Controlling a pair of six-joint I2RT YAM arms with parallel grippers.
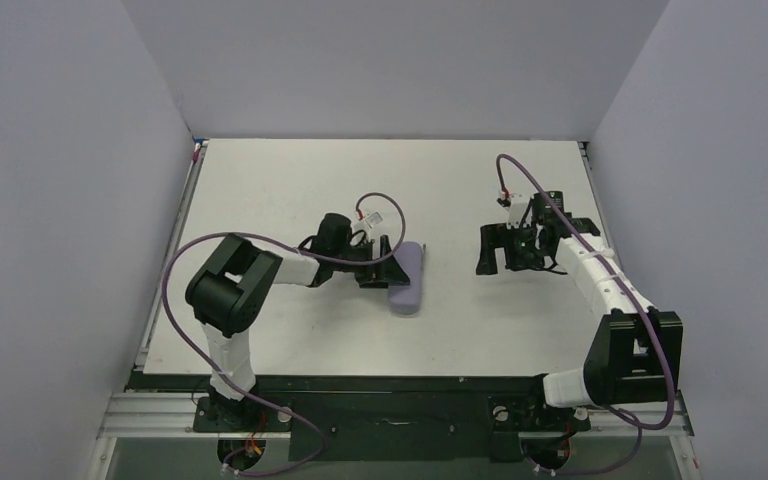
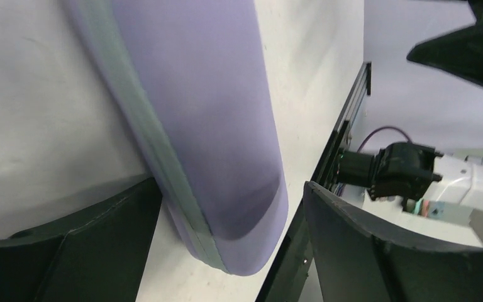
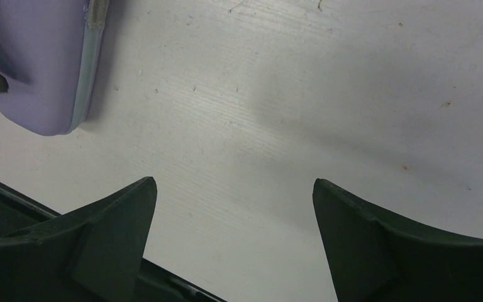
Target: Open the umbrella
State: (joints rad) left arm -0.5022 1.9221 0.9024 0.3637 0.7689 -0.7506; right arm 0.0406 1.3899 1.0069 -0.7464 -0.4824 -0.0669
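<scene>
No umbrella shows in any view. A flat lilac oval pouch with a pale zip seam lies on the white table. My left gripper reaches in from the left, low at the pouch's left side. In the left wrist view its jaws stand wide on either side of the pouch's rounded end; the left finger is close to the zip seam and the right finger is apart from the fabric. My right gripper hovers open to the right of the pouch. Only bare table lies between its fingertips, and the pouch sits at the upper left of that view.
Grey walls close in the table on three sides. A black rail runs along the near edge by the arm bases. The right arm shows beyond the pouch in the left wrist view.
</scene>
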